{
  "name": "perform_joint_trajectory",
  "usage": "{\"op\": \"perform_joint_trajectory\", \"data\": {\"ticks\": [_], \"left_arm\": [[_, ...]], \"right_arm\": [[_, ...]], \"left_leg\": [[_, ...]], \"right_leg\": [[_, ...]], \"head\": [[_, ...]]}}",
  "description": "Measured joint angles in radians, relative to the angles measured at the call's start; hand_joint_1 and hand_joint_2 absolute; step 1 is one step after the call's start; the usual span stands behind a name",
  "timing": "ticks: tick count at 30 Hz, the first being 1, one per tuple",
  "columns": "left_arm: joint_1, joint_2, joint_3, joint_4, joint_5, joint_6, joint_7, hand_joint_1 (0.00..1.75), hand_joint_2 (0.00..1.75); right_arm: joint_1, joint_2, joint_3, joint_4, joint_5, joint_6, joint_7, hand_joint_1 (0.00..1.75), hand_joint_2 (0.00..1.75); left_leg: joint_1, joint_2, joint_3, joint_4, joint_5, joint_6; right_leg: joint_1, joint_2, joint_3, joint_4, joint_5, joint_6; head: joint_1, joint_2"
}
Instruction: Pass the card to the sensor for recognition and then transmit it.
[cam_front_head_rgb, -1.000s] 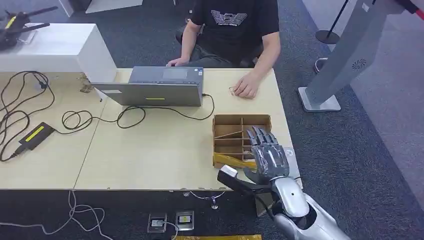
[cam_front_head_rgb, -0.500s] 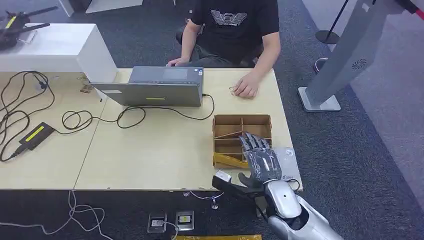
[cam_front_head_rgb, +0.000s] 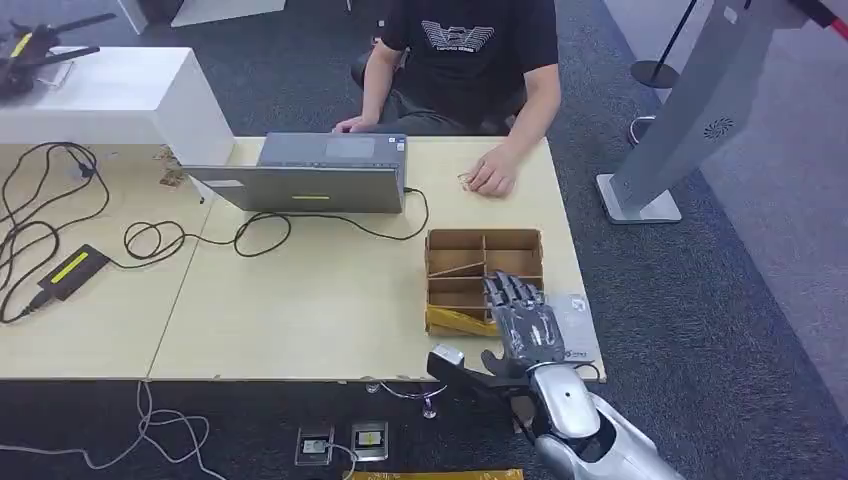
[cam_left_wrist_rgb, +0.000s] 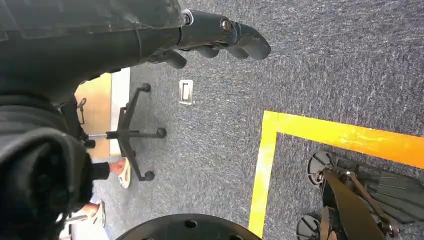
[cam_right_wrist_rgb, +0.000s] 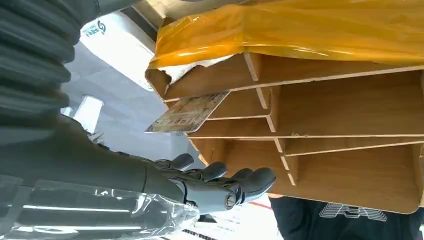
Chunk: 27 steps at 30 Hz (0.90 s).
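Wooden table (cam_front_head_rgb: 300, 300) on dark carpet (cam_front_head_rgb: 720, 300), right hand (cam_front_head_rgb: 525, 325) fingers spread empty over divided box (cam_front_head_rgb: 470, 262)

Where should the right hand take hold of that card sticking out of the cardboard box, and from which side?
Pinch the card by its free end, which juts out past the box edge. It leans on a divider with that corner in open air, so the right hand probably does best coming from the open side, one finger on each flat face.
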Motion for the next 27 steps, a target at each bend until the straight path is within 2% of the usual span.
{"op": "perform_joint_trajectory", "data": {"ticks": [16, 27], "left_arm": [[0.0, 0.0, 0.0, 0.0, -0.001, -0.001, 0.0, 0.0, 0.0], [0.0, 0.005, 0.0, 0.0, -0.002, -0.009, -0.003, 0.0, 0.0]], "right_arm": [[-0.001, 0.0, -0.003, 0.036, 0.019, -0.031, 0.001, 0.0, 1.75], [-0.018, -0.001, -0.01, 0.065, 0.03, -0.097, 0.007, 0.0, 1.75]], "left_leg": [[0.0, 0.0, 0.0, 0.0, 0.0, 0.0], [0.0, 0.0, 0.0, 0.0, 0.0, 0.0]], "right_leg": [[0.0, 0.0, 0.0, 0.0, 0.0, 0.0], [0.0, 0.0, 0.0, 0.0, 0.0, 0.0]], "head": [[0.0, 0.0], [0.0, 0.0]]}}
